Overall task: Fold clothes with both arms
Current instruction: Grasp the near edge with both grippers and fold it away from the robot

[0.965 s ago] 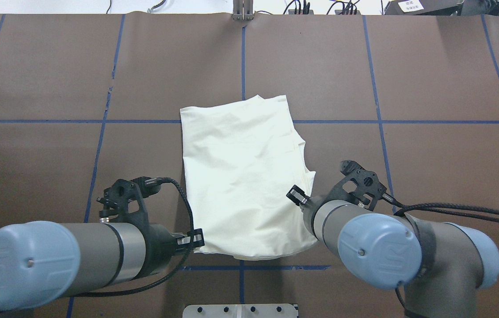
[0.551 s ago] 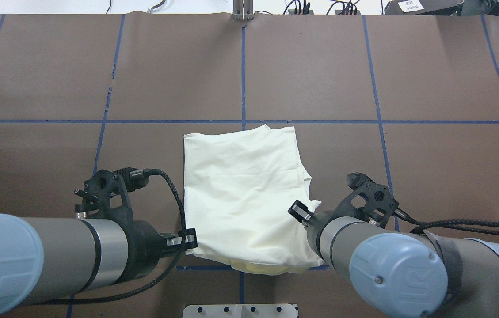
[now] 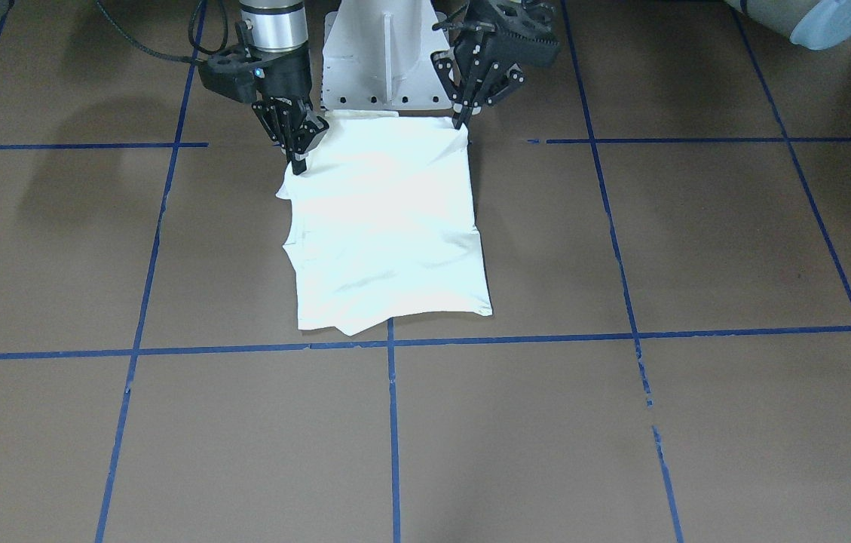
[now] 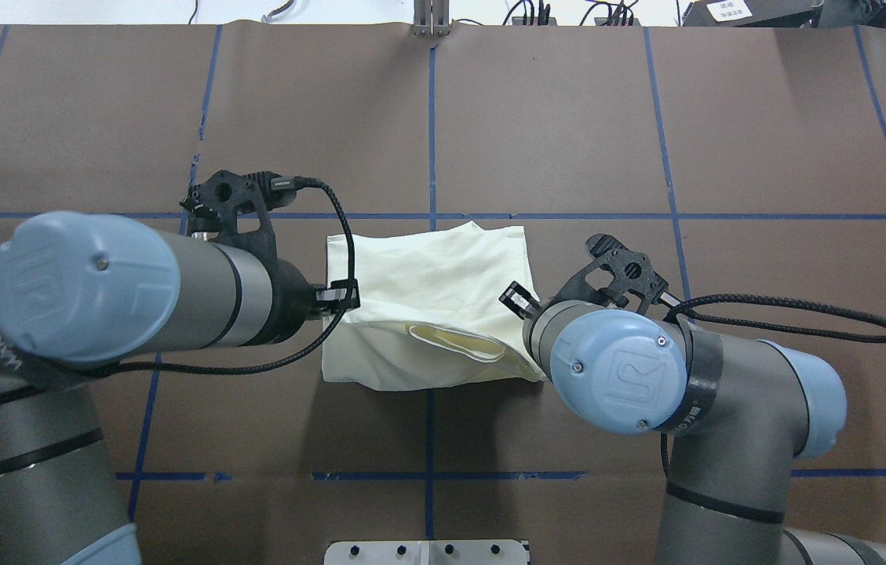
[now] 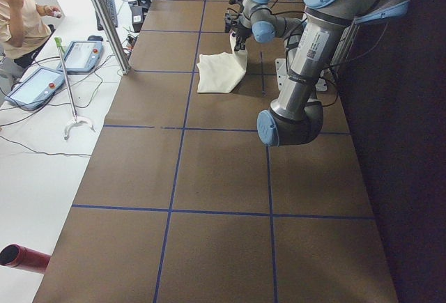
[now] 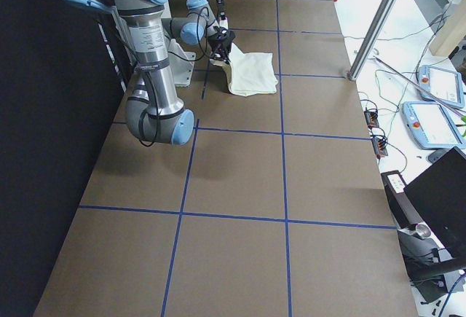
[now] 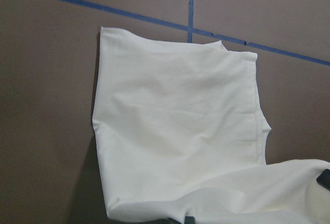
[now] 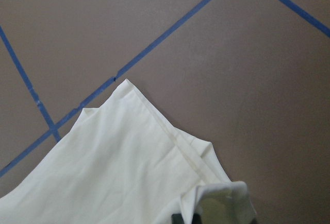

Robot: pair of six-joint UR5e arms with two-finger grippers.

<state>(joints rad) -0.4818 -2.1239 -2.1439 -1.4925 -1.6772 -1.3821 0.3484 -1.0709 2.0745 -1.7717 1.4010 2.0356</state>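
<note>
The clothes are one cream shirt [image 4: 427,267], plain side up, lying at the middle of the brown table. Its near edge is raised off the table and doubled toward the far side. My left gripper [image 3: 461,124] is shut on one raised corner. My right gripper [image 3: 297,162] is shut on the other. From overhead both wrists cover the fingertips at the shirt's sides. The left wrist view shows the flat shirt [image 7: 175,126] below, with lifted cloth along the frame's bottom edge. In the right wrist view a far corner of the shirt [image 8: 129,162] points across the table.
The white pedestal base [image 3: 384,60] stands just behind the shirt on the robot's side. Blue tape lines [image 4: 432,141] grid the table. Beyond the table's far edge a person [image 5: 17,10] sits by teach pendants [image 5: 80,56]. Black cables [image 4: 803,314] loop off the wrists.
Both arms first dragged the shirt toward the robot, then lifted its near edge and carried it forward over the rest. The shirt's visible length has shortened.
</note>
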